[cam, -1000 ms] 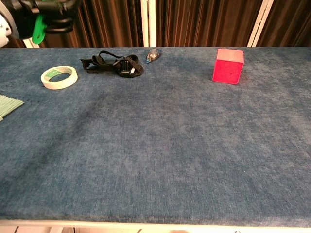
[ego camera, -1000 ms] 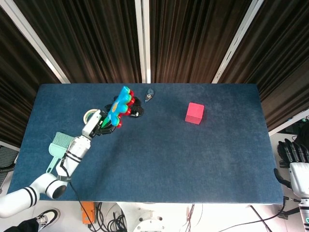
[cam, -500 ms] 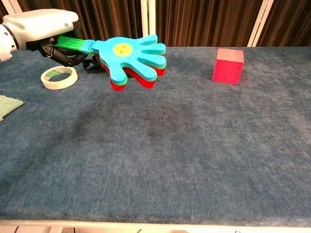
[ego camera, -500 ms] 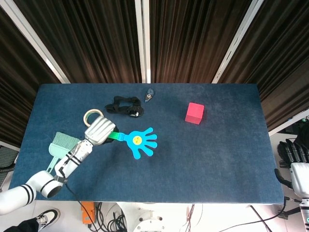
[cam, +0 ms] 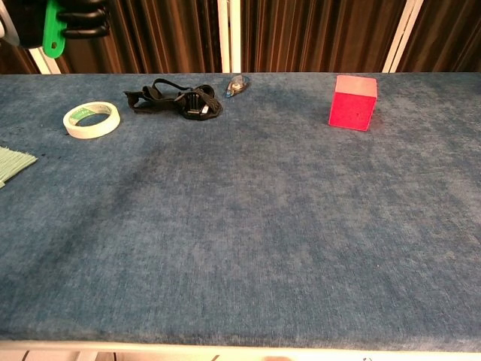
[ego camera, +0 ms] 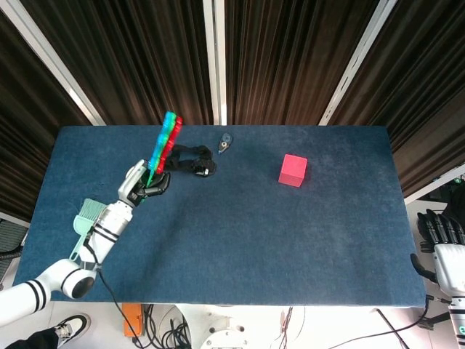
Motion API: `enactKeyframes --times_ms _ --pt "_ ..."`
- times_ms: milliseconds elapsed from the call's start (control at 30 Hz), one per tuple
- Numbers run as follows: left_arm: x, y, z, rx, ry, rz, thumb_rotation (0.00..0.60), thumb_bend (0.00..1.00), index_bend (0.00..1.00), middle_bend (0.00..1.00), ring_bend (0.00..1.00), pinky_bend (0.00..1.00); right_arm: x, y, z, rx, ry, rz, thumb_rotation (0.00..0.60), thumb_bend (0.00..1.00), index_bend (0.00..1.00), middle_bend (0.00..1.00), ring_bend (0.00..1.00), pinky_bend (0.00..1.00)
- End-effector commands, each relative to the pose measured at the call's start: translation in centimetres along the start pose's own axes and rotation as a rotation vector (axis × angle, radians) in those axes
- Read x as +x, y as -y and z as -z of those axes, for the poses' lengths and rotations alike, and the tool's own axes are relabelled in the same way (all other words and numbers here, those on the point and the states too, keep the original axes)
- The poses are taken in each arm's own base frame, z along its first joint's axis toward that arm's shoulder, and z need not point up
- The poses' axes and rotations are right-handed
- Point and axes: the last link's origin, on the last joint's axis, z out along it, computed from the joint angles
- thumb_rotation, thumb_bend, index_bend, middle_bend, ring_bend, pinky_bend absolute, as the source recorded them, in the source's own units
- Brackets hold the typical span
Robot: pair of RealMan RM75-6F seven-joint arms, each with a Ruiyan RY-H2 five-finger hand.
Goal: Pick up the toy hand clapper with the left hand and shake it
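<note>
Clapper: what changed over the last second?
The left hand kept its grip on the toy hand clapper and shook it: raised 1.0 s ago, swung down flat over the table 0.5 s ago, now tilted up again. Pink cube, tape roll, black strap and right hand unchanged.

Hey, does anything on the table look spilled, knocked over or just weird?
Nothing stands out. The tape roll, black strap and red block lie apart on the table, nothing spilled. The left hand holds the clapper raised.

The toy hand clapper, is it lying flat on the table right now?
No, the left robot hand holds the toy hand clapper raised on edge above the table.
</note>
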Motion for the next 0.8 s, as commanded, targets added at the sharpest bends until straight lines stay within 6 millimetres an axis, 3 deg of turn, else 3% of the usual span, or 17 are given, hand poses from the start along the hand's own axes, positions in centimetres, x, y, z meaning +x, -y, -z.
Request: enactKeyframes --times_ms 33,133,233,433,700,800 --pt "0.6 -0.1 0.4 -0.056 -0.003 -0.328 0.6 0.8 1.0 1.0 1.0 1.0 0.0 0.1 0.0 0.004 0.0 0.0 0.6 0.26 0.0 0.0 0.0 0.0" --pt "-0.1 2.0 0.8 -0.116 0.11 -0.929 0.6 0.81 1.0 1.0 1.0 1.0 0.0 0.1 0.0 0.002 0.0 0.001 0.6 0.26 0.0 0.0 0.0 0.0" --pt "-0.9 4.7 1.5 -0.13 0.274 -1.329 0.6 0.81 1.0 1.0 1.0 1.0 0.0 0.0 0.0 -0.004 0.001 -0.001 0.6 0.27 0.0 0.0 0.0 0.0" --pt "-2.3 8.4 2.7 -0.134 0.421 -1.643 0.6 0.81 1.0 1.0 1.0 1.0 -0.1 -0.5 0.1 -0.016 0.005 -0.006 0.6 0.27 0.0 0.0 0.0 0.0" --pt "-2.8 9.4 2.6 -0.126 0.422 -1.715 0.6 0.82 1.0 1.0 1.0 1.0 0.0 -1.0 0.2 -0.027 -0.002 -0.009 0.6 0.27 0.0 0.0 0.0 0.0" --pt "-2.7 9.3 2.6 -0.1 0.379 -1.663 0.6 0.81 1.0 1.0 1.0 1.0 -0.1 -1.0 0.2 -0.03 -0.002 -0.01 0.6 0.28 0.0 0.0 0.0 0.0"
